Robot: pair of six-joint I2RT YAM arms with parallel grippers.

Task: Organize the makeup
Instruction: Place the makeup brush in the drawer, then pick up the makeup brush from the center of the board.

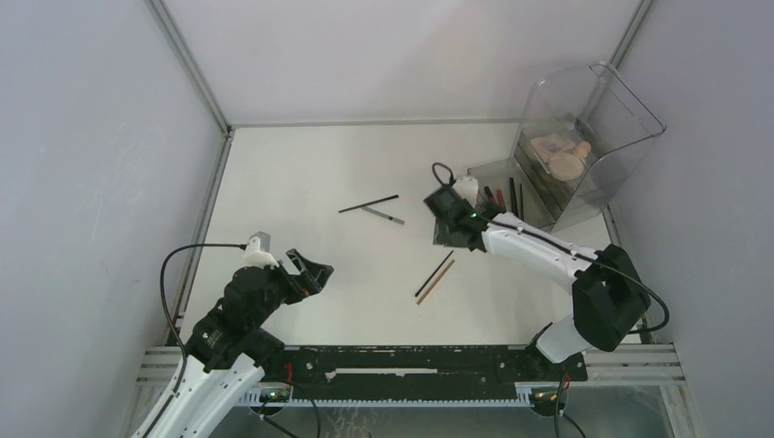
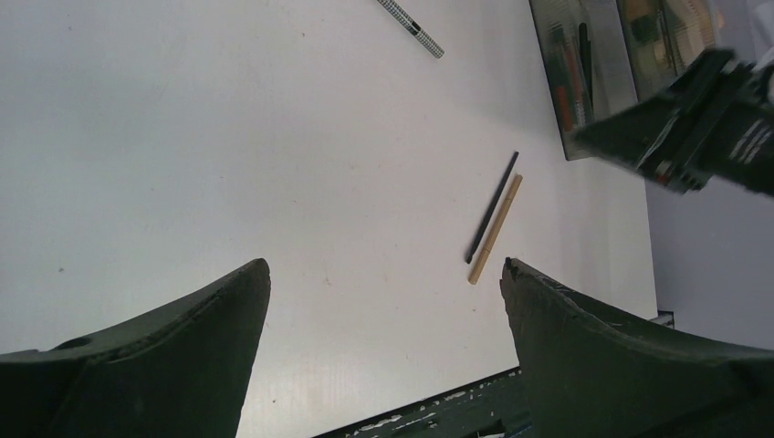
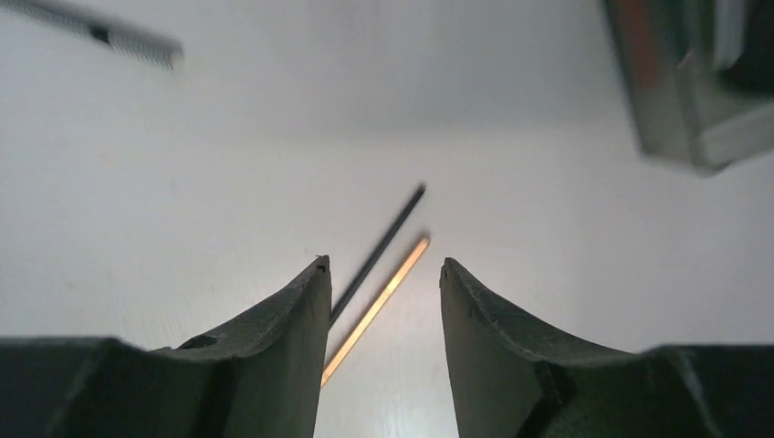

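No readable text, label, brand, number or sign in any view. Grey pencil (image 2: 412,28) on table (image 2: 228,137): fine check pattern on barrel, no lettering legible. Small pale marks on dark wrist housing (image 2: 754,139) at right edge of left wrist view: too blurred to read.

left fingers (image 2: 183,347) wide apart, right fingers (image 3: 274,356) parted
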